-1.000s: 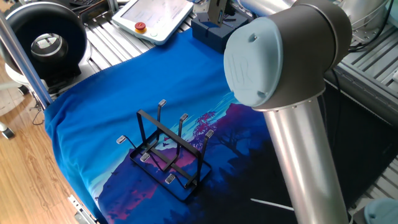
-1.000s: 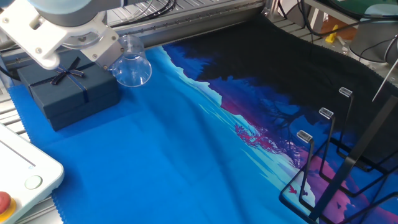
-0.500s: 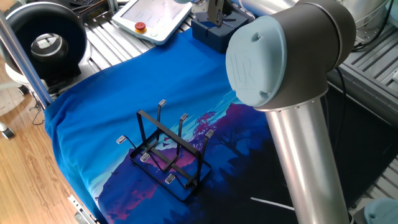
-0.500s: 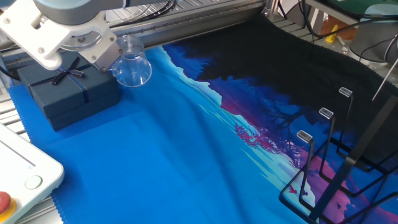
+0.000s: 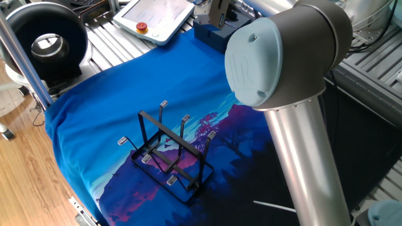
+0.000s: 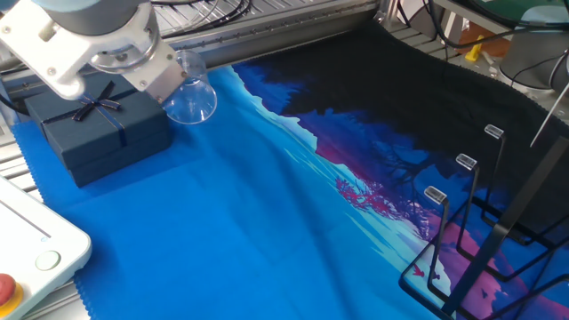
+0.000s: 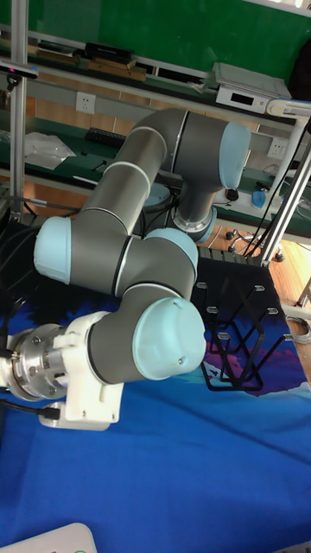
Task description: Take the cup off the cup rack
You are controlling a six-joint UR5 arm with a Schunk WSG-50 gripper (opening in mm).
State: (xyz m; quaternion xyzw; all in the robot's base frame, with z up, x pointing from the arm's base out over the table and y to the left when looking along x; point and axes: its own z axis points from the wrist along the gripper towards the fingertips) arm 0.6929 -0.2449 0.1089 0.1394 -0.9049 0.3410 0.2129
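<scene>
The clear cup (image 6: 190, 96) sits at the far left of the blue cloth, beside a dark blue gift box (image 6: 98, 133). My gripper (image 6: 169, 78) is pressed against the cup's left side and appears shut on it; the fingertips are mostly hidden behind the glass. I cannot tell whether the cup's base touches the cloth. The black cup rack (image 5: 169, 154) stands with nothing on its prongs, far from the cup, and also shows as the rack (image 6: 476, 240) and the rack (image 7: 246, 333). In the one fixed view only the gripper's top (image 5: 217, 9) shows; the cup is hidden there.
A white pendant with a red button (image 5: 154, 16) lies left of the box. The big arm elbow (image 5: 276, 56) fills the right of that view. A black round device (image 5: 47, 44) stands off the table's left. A thin white rod (image 5: 273, 205) lies on the dark cloth.
The gripper's wrist has shifted slightly toward the cup. The cup and the rack stay where they were.
</scene>
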